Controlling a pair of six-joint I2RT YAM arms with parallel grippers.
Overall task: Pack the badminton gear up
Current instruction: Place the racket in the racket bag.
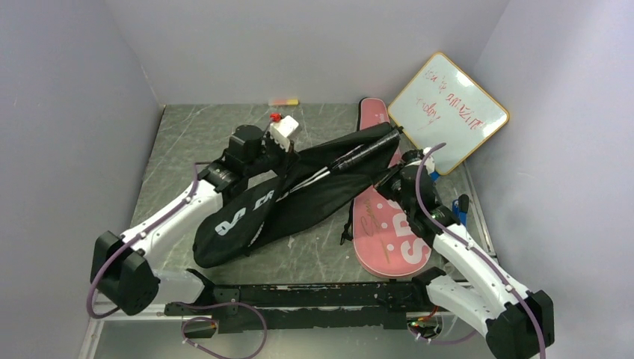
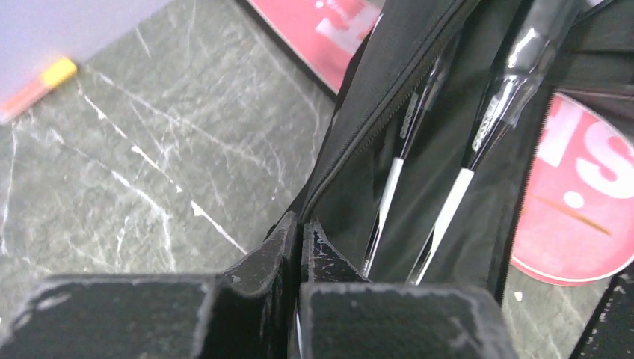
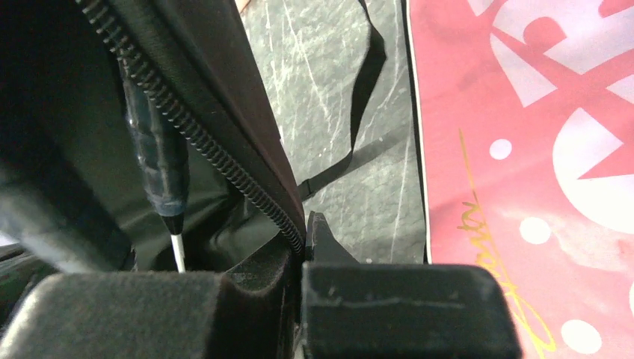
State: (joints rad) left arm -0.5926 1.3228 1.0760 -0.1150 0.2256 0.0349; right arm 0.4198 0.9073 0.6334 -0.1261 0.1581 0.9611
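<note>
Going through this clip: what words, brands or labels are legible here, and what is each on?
"SP": big white letters on the pink racket cover; the rest is hidden.
"CR": white letters on the black racket cover; the rest is hidden.
Red handwriting on the whiteboard: too blurred to read.
Gold script on the pink racket cover, small print on the racket shafts: unreadable.
</note>
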